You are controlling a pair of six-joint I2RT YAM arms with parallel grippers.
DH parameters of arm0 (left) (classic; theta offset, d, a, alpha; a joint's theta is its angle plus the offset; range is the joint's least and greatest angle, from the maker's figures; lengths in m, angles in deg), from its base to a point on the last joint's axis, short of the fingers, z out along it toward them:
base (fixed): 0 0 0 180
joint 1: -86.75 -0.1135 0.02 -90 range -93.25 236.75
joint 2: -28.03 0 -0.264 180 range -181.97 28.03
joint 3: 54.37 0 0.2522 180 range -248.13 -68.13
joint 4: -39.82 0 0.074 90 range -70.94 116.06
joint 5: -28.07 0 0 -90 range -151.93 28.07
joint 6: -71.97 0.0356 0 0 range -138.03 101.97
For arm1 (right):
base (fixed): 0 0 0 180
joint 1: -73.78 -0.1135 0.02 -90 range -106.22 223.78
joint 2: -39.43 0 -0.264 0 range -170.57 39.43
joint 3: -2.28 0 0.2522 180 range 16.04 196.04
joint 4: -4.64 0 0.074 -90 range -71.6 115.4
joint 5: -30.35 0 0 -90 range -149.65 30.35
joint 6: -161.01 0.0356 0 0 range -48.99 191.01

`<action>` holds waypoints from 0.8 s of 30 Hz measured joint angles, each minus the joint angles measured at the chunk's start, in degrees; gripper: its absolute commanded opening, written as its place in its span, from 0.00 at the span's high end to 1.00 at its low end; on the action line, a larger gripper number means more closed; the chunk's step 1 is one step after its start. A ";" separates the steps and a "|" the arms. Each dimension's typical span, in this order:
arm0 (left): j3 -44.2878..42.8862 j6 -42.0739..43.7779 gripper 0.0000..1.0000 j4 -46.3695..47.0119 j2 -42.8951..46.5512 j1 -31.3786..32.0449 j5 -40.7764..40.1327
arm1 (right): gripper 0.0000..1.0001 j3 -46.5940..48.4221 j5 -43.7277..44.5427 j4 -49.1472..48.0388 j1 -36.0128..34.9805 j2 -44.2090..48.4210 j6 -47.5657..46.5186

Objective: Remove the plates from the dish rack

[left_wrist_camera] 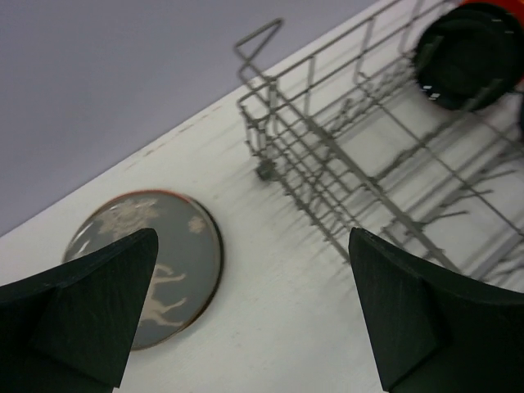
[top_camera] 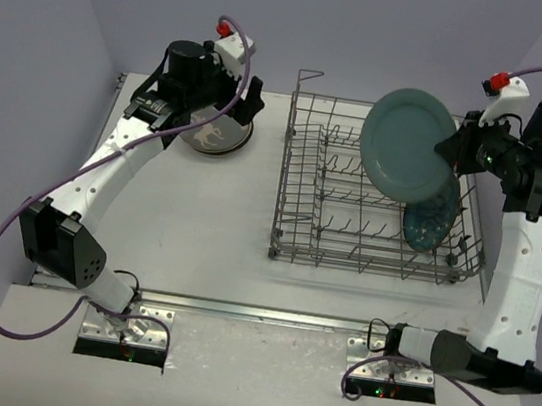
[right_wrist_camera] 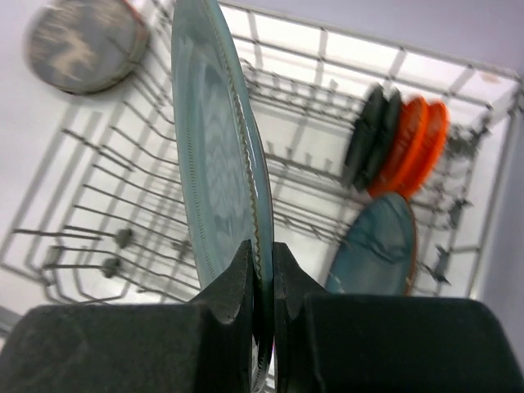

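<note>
Top: right gripper is clamped on the right rim of the large teal plate, which is tilted above the far-right part of the dish rack. Second teal plate leans in the rack just below it. Left gripper hovers over the patterned plate, which lies on the counter, far left.

Left wrist: jaws spread wide, nothing between them. The patterned plate lies flat below, with the rack corner to the right.

Right wrist: jaws shut on the plate edge, a rim-only pinch. Black plates and orange plates stand upright further along the rack.

Risks, as I judge them:
- A big plate on a thin edge grip could pivot or slip.
- Its low edge could snag the tines or knock the leaning plate.
- The left arm sits over the likely drop spot, so a collision is possible.
</note>
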 measured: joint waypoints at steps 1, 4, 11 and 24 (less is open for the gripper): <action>-0.02 -0.67 0.02 0.22 0.09 -0.02 4.99 | 1.00 -1.15 -3.28 -1.59 0.00 1.81 0.45; -0.02 -3.87 0.10 1.31 0.13 -0.01 18.33 | 1.00 -4.57 -11.35 -6.44 0.01 5.49 3.63; -0.67 -23.72 0.20 15.05 -1.91 0.09 44.07 | 1.00 -6.95 -26.89 -17.29 -0.12 3.95 12.13; -1.86 -43.43 0.43 28.60 -9.31 3.74 54.52 | 1.00 -6.99 -34.90 -26.11 -8.41 -1.19 17.26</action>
